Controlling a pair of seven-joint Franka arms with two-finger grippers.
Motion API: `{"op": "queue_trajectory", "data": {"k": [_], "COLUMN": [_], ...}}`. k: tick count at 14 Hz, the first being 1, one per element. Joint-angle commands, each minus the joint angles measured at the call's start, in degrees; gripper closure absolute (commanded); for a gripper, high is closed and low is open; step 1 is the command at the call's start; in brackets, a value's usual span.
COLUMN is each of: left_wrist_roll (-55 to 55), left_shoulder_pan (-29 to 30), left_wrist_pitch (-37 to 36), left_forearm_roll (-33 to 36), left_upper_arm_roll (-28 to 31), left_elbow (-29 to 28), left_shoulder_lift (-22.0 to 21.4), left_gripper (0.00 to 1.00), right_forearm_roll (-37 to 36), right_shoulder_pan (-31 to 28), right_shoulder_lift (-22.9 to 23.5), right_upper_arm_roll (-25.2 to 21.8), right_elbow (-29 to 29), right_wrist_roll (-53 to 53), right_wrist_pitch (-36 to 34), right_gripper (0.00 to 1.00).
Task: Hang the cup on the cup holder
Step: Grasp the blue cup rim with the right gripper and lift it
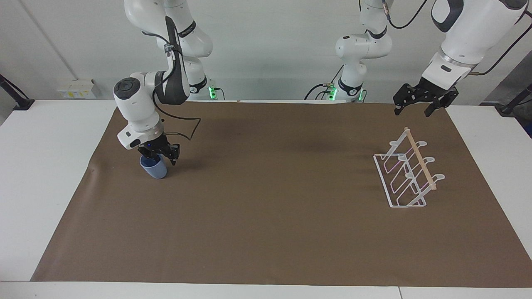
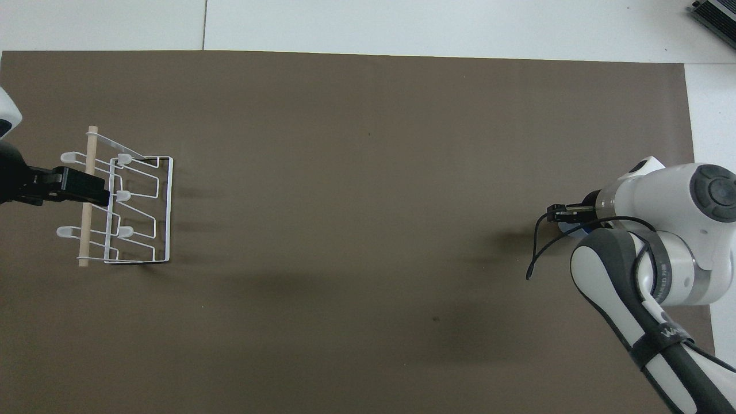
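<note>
The light-blue cup stands upright on the brown mat toward the right arm's end of the table. My right gripper is down at its rim, set over the cup's mouth. From overhead the right arm covers most of the cup, and only the tip of the right gripper shows. The white wire cup holder with its wooden dowel stands toward the left arm's end. My left gripper hangs open and empty high above it. Overhead, the left gripper overlaps the cup holder at the dowel.
A brown mat covers most of the white table. A black cable loops off the right wrist, above the mat beside the cup. Nothing else stands on the mat between cup and holder.
</note>
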Motion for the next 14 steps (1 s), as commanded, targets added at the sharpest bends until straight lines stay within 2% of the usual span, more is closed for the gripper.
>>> {"op": "queue_trajectory", "data": {"k": [1,2,14], "left_wrist_roll": [-0.01,-0.01,-0.71], "left_shoulder_pan": [-0.58,-0.58,-0.67], "left_wrist_pitch": [2.52,2.70,1.99], "left_forearm_roll": [-1.51,-1.51,-1.95], "left_upper_arm_roll": [0.53,0.53,0.53], "left_elbow": [-3.81,-4.08,-5.66], "left_shoulder_lift": [-2.52,-2.61,-3.49], "left_gripper": [0.00,0.00,0.00], "right_forearm_roll": [1.40,1.40,1.40], "right_shoulder_pan": [-0.15,-0.15,-0.06], "right_shoulder_lift": [-1.07,-1.07,-0.90], "right_upper_arm_roll": [0.10,0.10,0.18], "right_elbow": [-1.27,-1.27,-0.83], "right_wrist_roll": [-1.23,-1.32,-1.23], "right_wrist_pitch": [0.75,0.75,0.14], "right_gripper": [0.90,1.00,1.00]}}
